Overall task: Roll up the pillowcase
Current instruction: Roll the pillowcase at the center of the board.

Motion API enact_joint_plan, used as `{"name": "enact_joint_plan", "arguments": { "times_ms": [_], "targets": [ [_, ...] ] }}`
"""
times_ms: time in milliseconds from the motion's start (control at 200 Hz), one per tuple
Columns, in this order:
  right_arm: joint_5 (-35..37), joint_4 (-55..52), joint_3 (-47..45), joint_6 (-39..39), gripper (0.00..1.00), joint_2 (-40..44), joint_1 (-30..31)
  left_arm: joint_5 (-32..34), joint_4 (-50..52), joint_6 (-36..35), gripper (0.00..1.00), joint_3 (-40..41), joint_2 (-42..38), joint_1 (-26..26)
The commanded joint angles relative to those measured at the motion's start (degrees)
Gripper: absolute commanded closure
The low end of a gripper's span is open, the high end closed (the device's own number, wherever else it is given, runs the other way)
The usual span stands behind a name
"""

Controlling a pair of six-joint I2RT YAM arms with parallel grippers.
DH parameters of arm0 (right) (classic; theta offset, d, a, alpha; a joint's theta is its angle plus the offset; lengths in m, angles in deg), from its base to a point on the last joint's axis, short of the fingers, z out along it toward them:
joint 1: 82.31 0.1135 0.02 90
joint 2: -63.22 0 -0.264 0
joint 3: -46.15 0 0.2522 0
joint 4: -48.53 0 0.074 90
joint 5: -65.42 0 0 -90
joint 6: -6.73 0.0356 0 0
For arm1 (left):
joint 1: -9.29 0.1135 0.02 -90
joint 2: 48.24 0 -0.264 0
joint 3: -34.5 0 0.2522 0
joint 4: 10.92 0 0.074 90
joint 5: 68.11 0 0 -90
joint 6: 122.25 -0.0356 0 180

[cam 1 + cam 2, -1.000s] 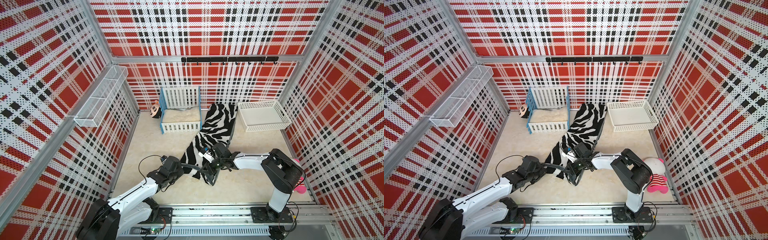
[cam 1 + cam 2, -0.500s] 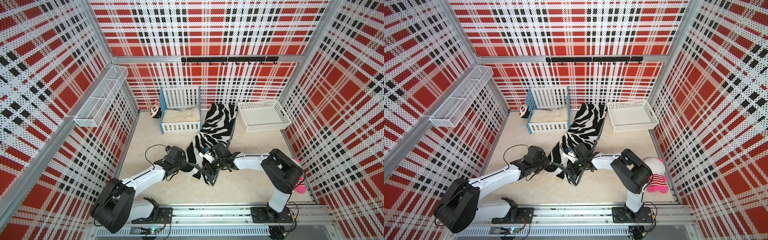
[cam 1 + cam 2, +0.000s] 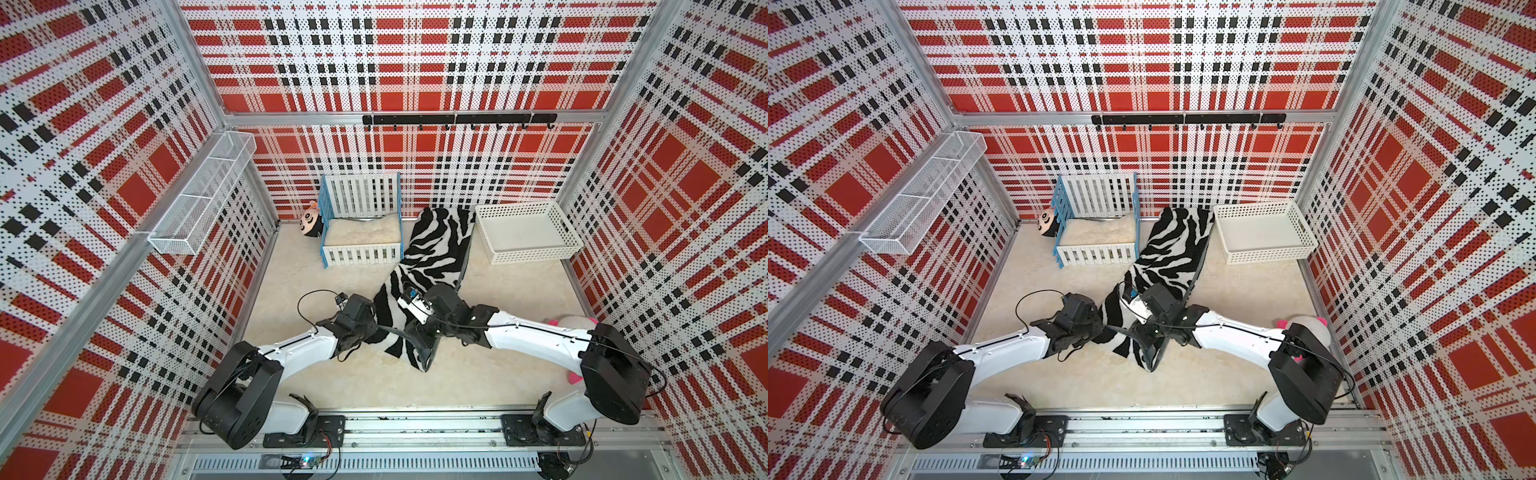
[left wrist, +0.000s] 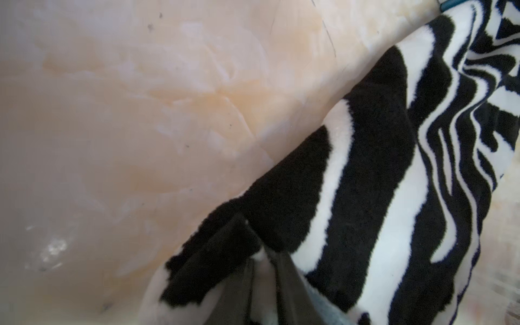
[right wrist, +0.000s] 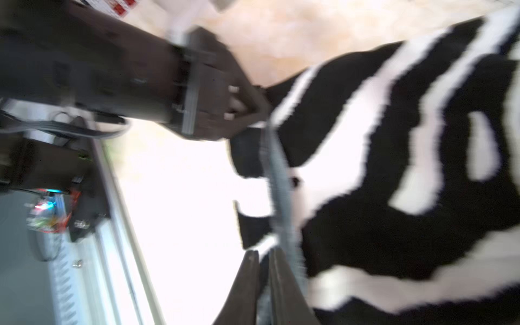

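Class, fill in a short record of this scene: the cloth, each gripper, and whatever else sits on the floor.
pillowcase: zebra side up, stretched from the back wall towards the arms, not rolled
left gripper: shut on the pillowcase's near edge
right gripper: shut on the same edge
cot: at the back, beside the pillowcase, with a cushion inside
basket: white, on the pillowcase's other side
toy: plush, partly hidden behind the right arm
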Motion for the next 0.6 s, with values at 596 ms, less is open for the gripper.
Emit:
{"name": "enact_joint_plan", "arguments": {
  "times_ms": [596],
  "targets": [
    [11.74, -0.05, -11.94, 3.39, 0.83, 4.02, -0.64, 0.01, -1.02, -0.87, 0.80, -1.97, 2.91, 1.02]
  ]
}}
